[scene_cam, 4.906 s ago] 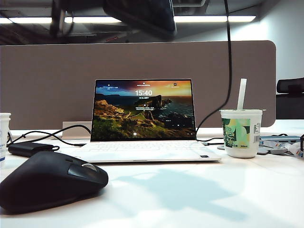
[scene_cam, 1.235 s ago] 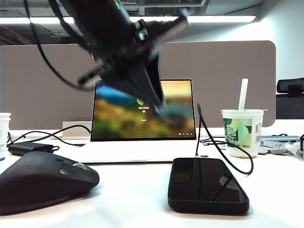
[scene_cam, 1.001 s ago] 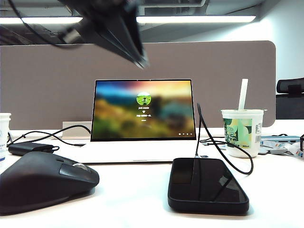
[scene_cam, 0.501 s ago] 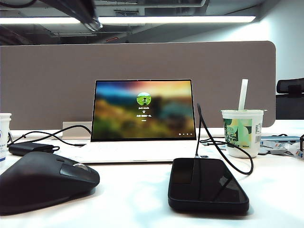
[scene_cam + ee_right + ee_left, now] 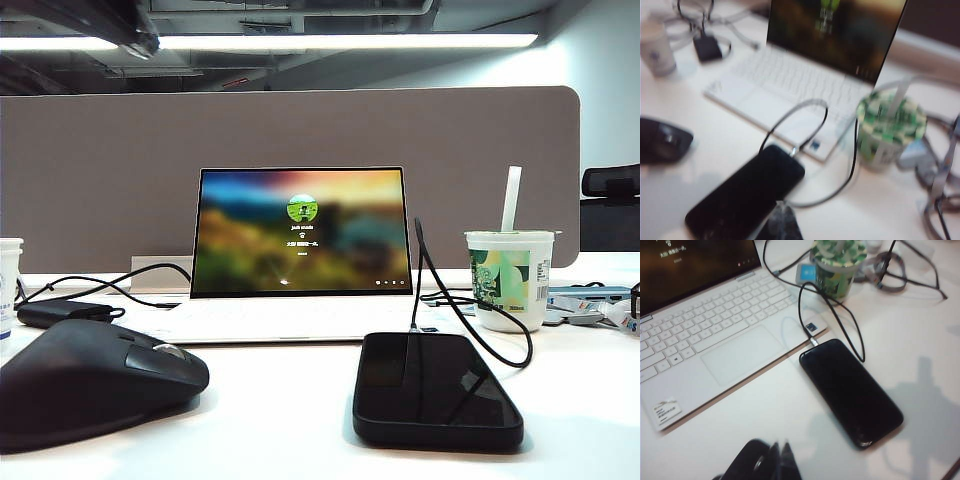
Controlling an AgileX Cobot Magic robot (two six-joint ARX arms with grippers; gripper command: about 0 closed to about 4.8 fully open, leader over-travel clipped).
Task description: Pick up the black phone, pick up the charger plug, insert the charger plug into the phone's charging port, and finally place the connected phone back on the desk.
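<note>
A wide, smooth white surface is seen, backed by a grey-brown fabric partition, with strip lights and a bare ceiling overhead. The black phone lies flat on the surface, screen up, in front of an open white laptop; its glass is glossy and its matte case has rounded edges. The charger plug (a small silvery tip on a thin black cable) is seated at the phone's short edge nearest the laptop, and the cable loops up and back beside a paper cup with a green pattern and a white straw. A bulbous black mouse rests to the left in the exterior view, with a small black power brick behind it. The left gripper hangs above the surface near the phone, jaws together and empty. The right gripper is blurred above the phone's edge, jaws likewise together, nothing held
</note>
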